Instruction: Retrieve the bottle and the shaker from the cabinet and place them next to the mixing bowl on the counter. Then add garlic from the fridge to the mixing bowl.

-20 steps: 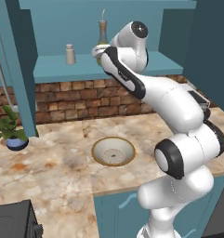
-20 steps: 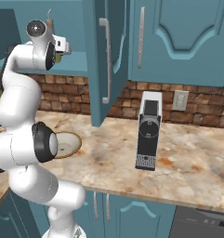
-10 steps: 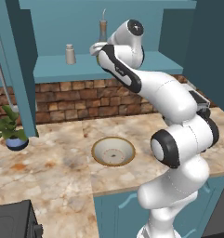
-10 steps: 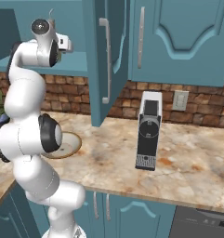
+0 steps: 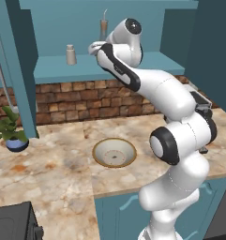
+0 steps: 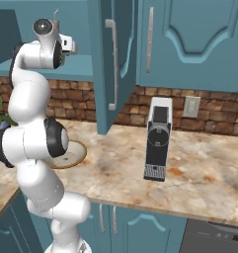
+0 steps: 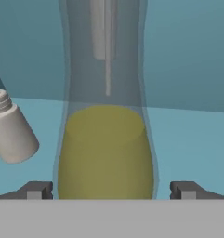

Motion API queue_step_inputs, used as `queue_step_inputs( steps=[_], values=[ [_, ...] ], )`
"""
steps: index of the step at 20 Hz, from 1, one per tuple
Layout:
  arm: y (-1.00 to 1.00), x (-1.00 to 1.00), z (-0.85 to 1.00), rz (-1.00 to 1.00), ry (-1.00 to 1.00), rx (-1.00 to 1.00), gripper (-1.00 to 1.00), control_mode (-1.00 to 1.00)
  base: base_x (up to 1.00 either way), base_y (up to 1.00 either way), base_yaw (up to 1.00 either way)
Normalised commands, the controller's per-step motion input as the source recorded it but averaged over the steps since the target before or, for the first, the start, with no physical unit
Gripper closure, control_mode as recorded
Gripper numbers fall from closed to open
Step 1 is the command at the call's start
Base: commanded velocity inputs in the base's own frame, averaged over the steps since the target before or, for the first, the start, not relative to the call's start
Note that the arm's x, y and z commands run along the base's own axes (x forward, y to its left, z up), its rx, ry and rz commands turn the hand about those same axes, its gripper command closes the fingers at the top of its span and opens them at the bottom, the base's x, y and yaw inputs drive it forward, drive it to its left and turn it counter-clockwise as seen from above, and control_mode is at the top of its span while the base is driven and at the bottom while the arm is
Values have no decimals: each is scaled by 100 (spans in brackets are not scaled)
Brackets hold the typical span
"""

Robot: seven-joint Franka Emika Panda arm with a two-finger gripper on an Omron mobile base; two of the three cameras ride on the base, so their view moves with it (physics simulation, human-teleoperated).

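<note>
On the open cabinet's shelf stands the bottle (image 7: 106,153), clear with yellow liquid in its lower half. My gripper (image 7: 111,190) is open, one fingertip (image 7: 36,190) on each side of the bottle's base, with a gap on both sides. The small grey-white shaker (image 7: 11,132) appears tilted to the left of the bottle. In the left base view the shaker (image 5: 71,55) stands left of my hand (image 5: 93,47), and the bottle (image 5: 103,28) rises just behind it. The mixing bowl (image 5: 114,152) sits on the marble counter below.
The cabinet door (image 6: 110,64) hangs open to the right of my arm. A potted plant (image 5: 9,133) stands at the counter's left, a coffee machine (image 6: 157,138) at its right. A dark appliance (image 5: 13,225) sits at the lower left.
My arm has stretched further up and into the cabinet, bringing the hand level with the shelf and close around the bottle. The bottle has shifted a little; shaker and bowl have not moved.
</note>
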Motion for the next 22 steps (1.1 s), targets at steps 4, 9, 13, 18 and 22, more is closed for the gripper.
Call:
queue_step_inputs(
  steps=[4,9,13,18,22],
  values=[
    [0,10,-16,0,0,0,-100,-100,0,0,0],
    [0,13,-13,0,0,0,-100,-100,0,0,0],
    [0,7,-11,0,0,0,-100,-100,0,0,0],
    [0,0,0,0,0,0,100,-100,0,0,0],
    [0,0,0,0,0,0,100,-100,0,0,0]
  ],
)
